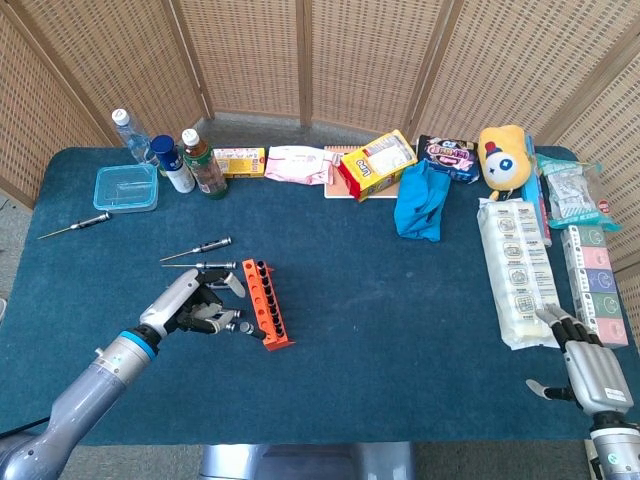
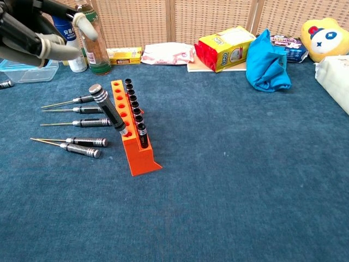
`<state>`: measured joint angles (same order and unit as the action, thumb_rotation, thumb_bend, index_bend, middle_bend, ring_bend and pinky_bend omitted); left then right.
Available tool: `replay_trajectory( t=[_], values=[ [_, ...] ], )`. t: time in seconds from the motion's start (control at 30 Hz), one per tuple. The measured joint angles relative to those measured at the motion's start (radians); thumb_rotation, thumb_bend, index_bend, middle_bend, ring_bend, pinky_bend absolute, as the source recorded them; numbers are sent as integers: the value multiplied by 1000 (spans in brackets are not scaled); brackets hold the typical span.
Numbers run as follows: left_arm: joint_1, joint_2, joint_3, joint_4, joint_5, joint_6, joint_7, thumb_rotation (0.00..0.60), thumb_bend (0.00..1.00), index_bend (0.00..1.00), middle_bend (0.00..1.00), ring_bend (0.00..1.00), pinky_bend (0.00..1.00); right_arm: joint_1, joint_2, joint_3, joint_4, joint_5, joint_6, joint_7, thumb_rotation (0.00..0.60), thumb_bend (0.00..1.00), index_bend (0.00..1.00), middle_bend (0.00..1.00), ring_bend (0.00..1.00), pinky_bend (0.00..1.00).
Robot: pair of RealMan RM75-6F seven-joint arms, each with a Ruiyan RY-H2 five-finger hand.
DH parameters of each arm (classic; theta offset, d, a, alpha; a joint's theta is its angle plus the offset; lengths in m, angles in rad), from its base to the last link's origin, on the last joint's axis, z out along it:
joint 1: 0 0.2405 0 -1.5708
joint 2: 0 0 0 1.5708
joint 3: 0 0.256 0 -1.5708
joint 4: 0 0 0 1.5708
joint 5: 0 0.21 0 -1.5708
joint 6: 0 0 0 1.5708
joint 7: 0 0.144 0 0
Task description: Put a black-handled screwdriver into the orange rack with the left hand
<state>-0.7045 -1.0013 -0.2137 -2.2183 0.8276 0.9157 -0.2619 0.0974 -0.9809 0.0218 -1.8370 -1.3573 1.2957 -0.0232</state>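
Screwdriver tilted in orange rack, below left hand.

A: Colours near my hand?
B: Rack orange, w/ black-handled drivers; the tilted screwdriver black w/ silver cap. Cloth on table dark teal-blue.
A: Far side?
B: Blue rag, yellow-red snack bag, yellow plush, pink packet. Screens behind tan wicker weave.
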Motion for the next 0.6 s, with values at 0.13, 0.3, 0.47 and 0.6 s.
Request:
replay_trajectory(
  t=[0.13,0.3,0.47,0.6],
  values=[
    [-13,-44,8,15,-43,39,75,600,404,424,1000,1000,1000,1,1,2,1,2,-1,5,600,125,128,63,126,138],
    [-32,-81,11,22,-87,59,122,600,404,425,1000,1000,1000,0,3,1,0,-1,0,8,600,125,128,63,126,138],
    [-42,-99,12,13,-107,72,156,600,404,425,1000,1000,1000,0,4,0,0,-4,1,9,600,125,128,63,126,137],
    [-52,-114,13,3,-123,84,188,600,403,425,1000,1000,1000,0,5,0,0,-3,0,12,600,125,128,63,126,138]
  ],
)
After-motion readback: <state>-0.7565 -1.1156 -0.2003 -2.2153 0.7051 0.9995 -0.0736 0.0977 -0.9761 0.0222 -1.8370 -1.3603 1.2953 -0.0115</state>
